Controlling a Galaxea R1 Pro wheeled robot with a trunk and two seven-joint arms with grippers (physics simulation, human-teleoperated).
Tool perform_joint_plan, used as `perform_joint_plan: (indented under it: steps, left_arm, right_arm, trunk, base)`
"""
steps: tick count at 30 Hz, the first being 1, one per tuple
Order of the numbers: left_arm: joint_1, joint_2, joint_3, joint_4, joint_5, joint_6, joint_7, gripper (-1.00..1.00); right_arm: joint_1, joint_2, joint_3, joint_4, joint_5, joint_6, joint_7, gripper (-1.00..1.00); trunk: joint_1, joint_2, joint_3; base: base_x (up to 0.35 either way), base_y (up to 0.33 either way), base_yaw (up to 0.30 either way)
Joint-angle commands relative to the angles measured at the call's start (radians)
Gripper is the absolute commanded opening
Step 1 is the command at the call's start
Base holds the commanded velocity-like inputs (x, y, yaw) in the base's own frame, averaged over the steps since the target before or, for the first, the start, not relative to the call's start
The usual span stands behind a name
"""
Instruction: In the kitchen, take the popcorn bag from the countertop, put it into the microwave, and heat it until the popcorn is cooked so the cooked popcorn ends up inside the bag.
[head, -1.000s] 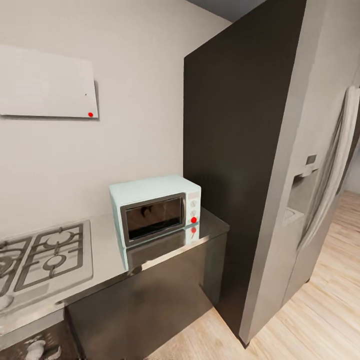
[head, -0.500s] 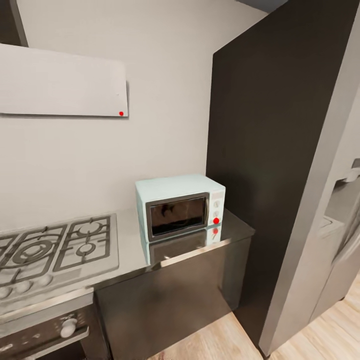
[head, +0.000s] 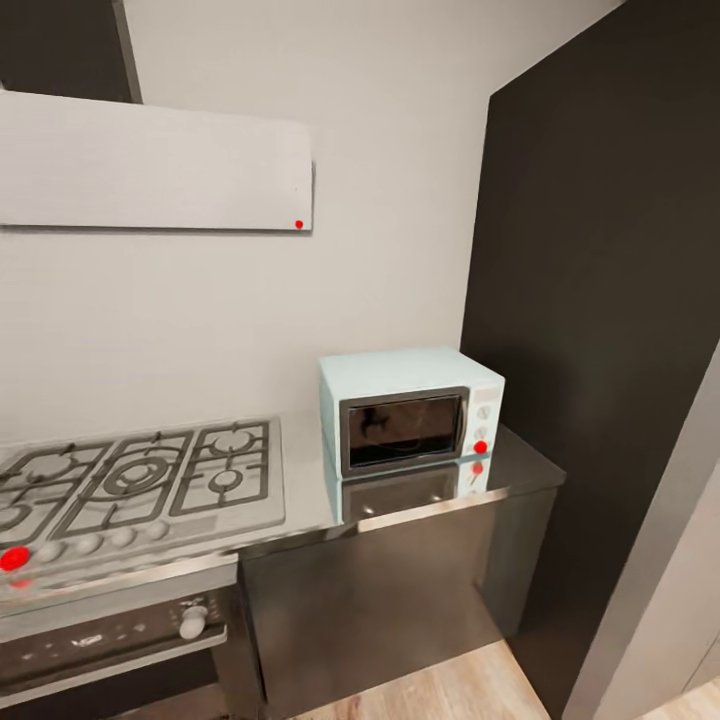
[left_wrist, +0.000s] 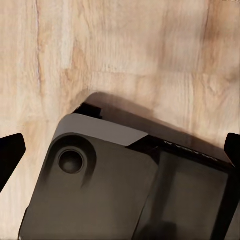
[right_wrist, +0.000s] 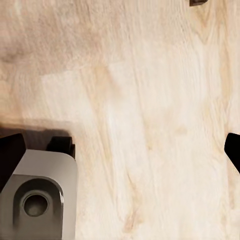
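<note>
Head view: the mint-blue microwave (head: 410, 410) sits right of centre on the steel countertop (head: 520, 470), door closed, a red dot by its knobs; no readable lettering. The gas hob (head: 140, 480) lies lower left.

Left wrist view: left gripper (left_wrist: 120, 150) spread wide above wood floor (left_wrist: 125, 45).

Right wrist view: right gripper (right_wrist: 120, 152) likewise spread, empty.

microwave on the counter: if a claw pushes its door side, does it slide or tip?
Probably slides rather than tips: the microwave is boxy and wider than tall, sitting flat. The glossy countertop mirrors it, so friction may be low. Its far side appears close to the wall, so a push inward would likely stop quickly.
</note>
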Motion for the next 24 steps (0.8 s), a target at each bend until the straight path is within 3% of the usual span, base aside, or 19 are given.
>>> perform_joint_plan:
  steps: [1,14,24]
  left_arm:
    - [-0.001,-0.001,-0.008,0.000,0.007,-0.002,0.004,1.00]
    - [-0.001,-0.004,-0.010,0.000,0.006,0.000,0.004,1.00]
    - [-0.001,-0.004,-0.009,0.000,0.007,0.001,0.004,1.00]
  right_arm:
    - [-0.001,-0.001,-0.008,0.001,0.009,0.002,0.003,1.00]
    - [-0.001,0.000,-0.008,0.001,0.009,0.001,0.001,1.00]
    - [-0.001,-0.003,-0.009,0.001,0.005,-0.018,0.000,1.00]
  trunk:
    - [0.000,-0.001,-0.002]
    - [0.000,-0.001,-0.010]
    - [0.000,-0.001,-0.011]
  base:
    - [0.000,0.000,0.298]
    - [0.000,-0.002,0.298]
    - [0.111,-0.241,0.040]
